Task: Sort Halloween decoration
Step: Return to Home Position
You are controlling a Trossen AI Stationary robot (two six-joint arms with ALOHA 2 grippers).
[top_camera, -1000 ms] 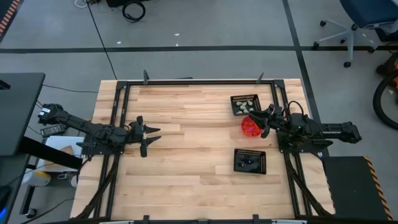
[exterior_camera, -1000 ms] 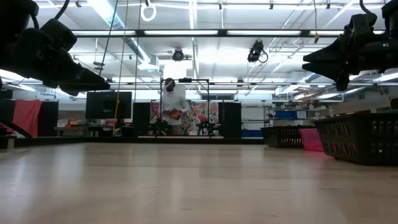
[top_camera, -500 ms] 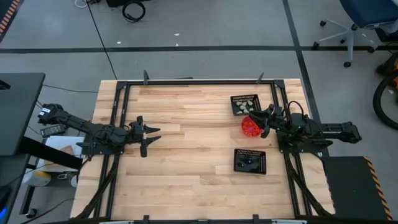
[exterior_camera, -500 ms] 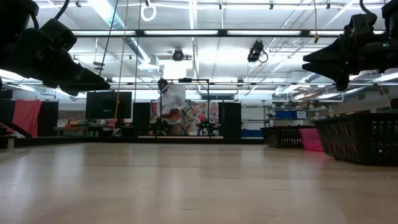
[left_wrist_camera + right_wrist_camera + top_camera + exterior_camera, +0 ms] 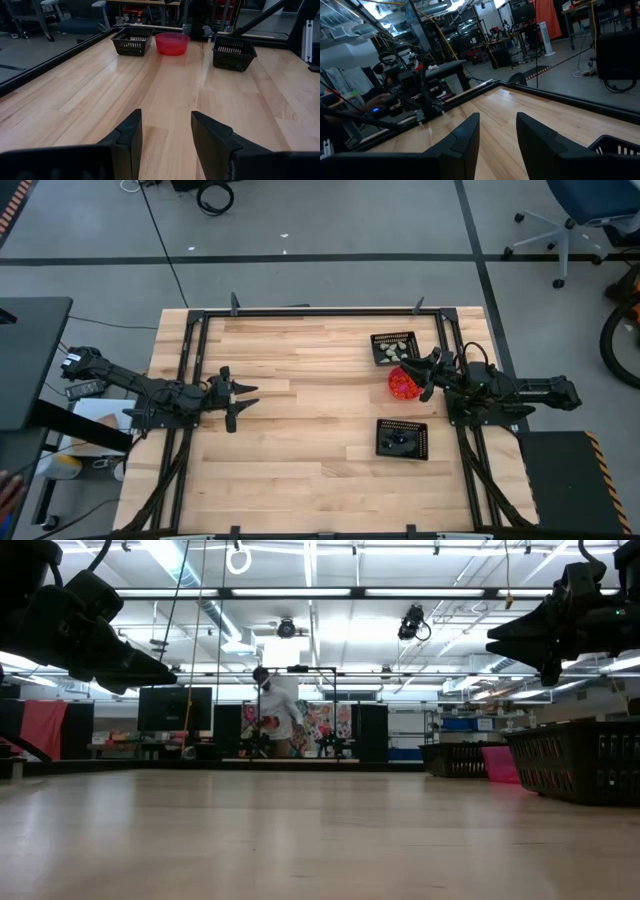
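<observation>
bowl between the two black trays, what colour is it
The bowl is pink-red; the left wrist view shows it best.

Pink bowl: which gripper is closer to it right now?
Right. The right gripper hovers beside the pink bowl; the left gripper is far off on the opposite side.

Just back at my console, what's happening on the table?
Nothing is being held. Both grippers are open: the left gripper hovers over the table's left side, the right gripper by the red bowl. From above, sorting looks done: orange trinkets in the bowl, pale ones in the top tray, black ones in the bottom tray.
</observation>
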